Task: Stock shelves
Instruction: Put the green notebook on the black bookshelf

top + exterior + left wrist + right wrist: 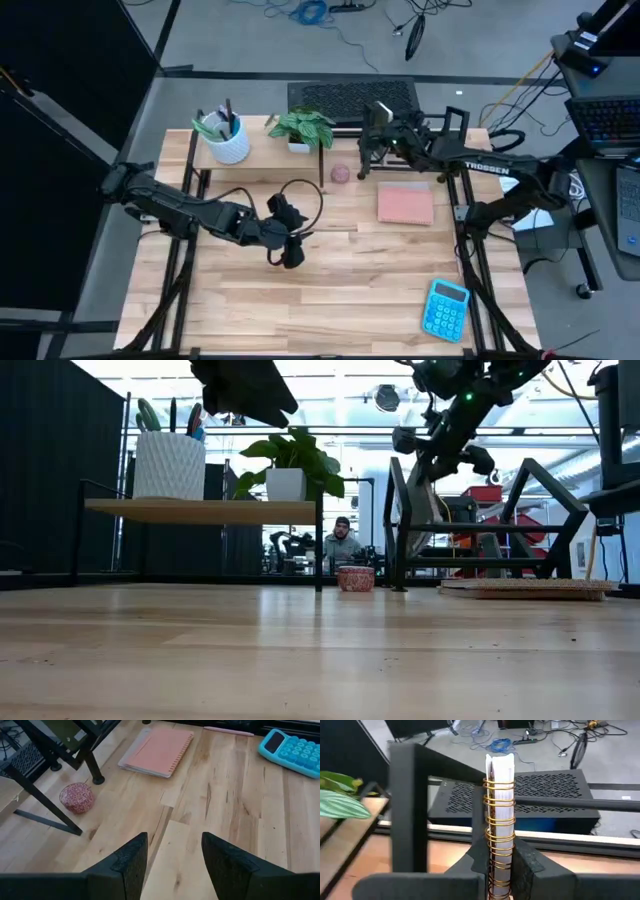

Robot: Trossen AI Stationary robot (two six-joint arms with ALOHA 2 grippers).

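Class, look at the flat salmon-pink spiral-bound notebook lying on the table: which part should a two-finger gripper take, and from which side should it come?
Probably the free long edge of the salmon-pink spiral-bound notebook, opposite its coil. It lies flat on the pale wooden table, so no face is graspable from above. In the left wrist view the notebook's coil runs along one long side; a low, sideways approach could pinch the thin stack there.

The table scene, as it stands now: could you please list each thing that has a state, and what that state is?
Right gripper: shut on a gold-spiral notebook, held upright at the black wire rack.
Left gripper: open, empty, above the table.
Pale-wood riser shelf: holds a white pen cup and potted plant, both upright.
Pink notebook: closed, flat.
Blue calculator: lying face-up.
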